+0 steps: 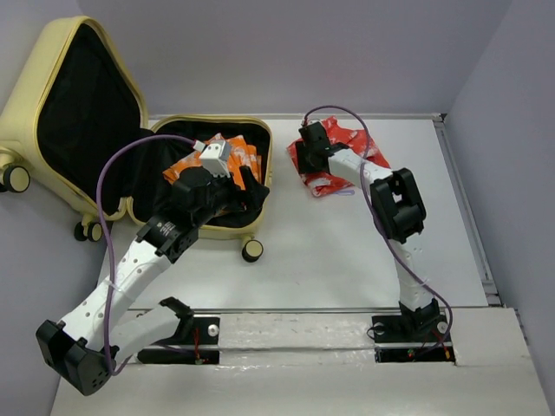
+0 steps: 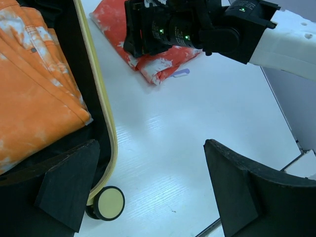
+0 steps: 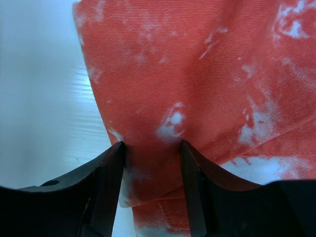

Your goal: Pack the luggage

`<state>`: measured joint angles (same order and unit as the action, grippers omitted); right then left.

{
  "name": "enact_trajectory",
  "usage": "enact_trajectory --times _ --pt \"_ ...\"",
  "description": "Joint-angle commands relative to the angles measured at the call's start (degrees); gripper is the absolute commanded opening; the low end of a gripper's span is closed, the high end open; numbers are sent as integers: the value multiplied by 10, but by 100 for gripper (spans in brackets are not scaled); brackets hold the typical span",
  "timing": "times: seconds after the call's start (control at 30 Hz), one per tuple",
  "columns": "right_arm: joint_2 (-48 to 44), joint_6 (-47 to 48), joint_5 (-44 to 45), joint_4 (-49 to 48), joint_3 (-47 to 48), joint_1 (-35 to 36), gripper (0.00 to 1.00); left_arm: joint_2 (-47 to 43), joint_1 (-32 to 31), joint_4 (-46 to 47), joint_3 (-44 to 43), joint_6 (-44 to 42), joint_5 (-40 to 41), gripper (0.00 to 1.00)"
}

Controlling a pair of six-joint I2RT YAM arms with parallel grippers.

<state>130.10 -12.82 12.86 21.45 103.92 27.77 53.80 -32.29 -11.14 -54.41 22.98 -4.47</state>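
The luggage is lying open at the far left corner of the bench, with orange clothes inside. The left hand could be knocking its rim if dropping. The right hand could be pinching too thin a fold, so the red cloth near the far edge could be slipping out. The left hand is hanging wide open over the rim, holding nothing. The right hand is standing half narrow, fingers touching the cloth; I cannot tell if it is gripping.
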Motion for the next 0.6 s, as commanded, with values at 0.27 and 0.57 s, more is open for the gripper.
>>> enact_trajectory --times 0.27,0.57 --pt "-199 -20 9 -64 -287 2 24 79 -106 70 -30 1 84 99" --pt "-379 -10 -44 -89 -435 -53 62 169 -168 73 -61 0 128 99"
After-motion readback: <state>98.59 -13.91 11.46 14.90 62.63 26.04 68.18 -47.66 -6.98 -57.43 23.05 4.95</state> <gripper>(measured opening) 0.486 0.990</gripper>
